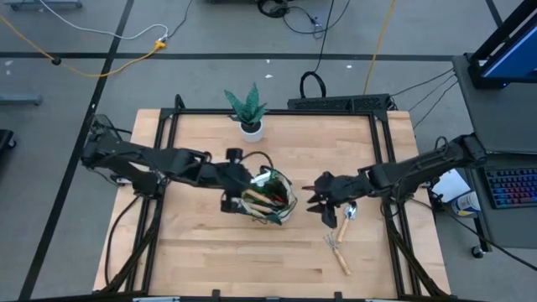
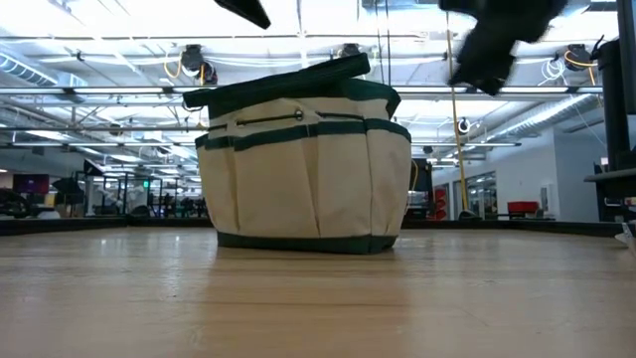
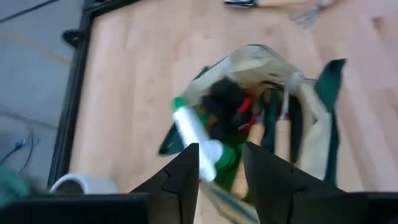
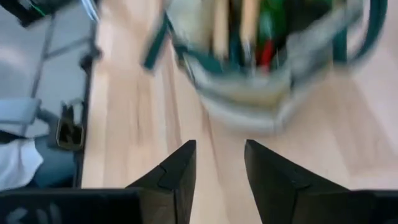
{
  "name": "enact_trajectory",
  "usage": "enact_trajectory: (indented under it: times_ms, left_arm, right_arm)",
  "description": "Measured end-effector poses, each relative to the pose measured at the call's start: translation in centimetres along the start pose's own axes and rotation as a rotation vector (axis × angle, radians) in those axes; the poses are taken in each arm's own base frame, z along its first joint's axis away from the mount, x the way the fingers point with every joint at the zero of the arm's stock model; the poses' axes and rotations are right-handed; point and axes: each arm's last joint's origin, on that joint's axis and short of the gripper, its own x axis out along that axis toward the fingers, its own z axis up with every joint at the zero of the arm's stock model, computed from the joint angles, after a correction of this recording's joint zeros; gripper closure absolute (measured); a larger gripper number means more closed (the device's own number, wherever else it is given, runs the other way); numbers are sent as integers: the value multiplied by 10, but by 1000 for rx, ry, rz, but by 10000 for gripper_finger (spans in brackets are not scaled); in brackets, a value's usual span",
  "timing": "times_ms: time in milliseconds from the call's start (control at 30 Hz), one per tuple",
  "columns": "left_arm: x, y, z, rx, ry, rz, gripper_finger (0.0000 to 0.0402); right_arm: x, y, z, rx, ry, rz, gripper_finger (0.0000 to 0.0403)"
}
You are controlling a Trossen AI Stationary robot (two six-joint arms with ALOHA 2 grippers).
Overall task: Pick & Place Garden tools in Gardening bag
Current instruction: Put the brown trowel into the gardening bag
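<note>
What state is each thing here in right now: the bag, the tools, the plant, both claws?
Bag: upright, mouth open, holding tools.
Spray bottle: in the bag.
Two tools: lying on the table, outside the bag.
Plant: upright in its pot.
Left gripper: open, empty, over the bag.
Right gripper: open, empty.

The bag (image 1: pixel 270 200) stands mid-counter, its mouth crowded with tool handles and a spray bottle (image 3: pixel 196 140). Bare counter (image 1: pixel 210 252) lies open in front. Two loose hand tools (image 1: pixel 340 242) lie just beside the right gripper (image 1: pixel 315 201); a potted plant (image 1: pixel 248 111) blocks the back edge.
</note>
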Motion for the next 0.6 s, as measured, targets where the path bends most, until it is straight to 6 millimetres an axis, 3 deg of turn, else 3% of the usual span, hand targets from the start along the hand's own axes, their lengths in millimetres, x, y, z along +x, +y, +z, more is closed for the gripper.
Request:
enact_trajectory:
  times_ms: [300, 433, 600]
  left_arm:
    - [-27, 7, -38, -122, 3, 67, 296]
    - [-26, 5, -60, -200, -22, 119, 300]
    - [-9, -3, -83, -288, -93, 144, 300]
  right_arm:
    - [-4, 7, -32, 233, 196, -133, 273]
    - [-6, 8, -47, 383, 228, -226, 273]
    - [1, 2, -73, 556, 245, -299, 273]
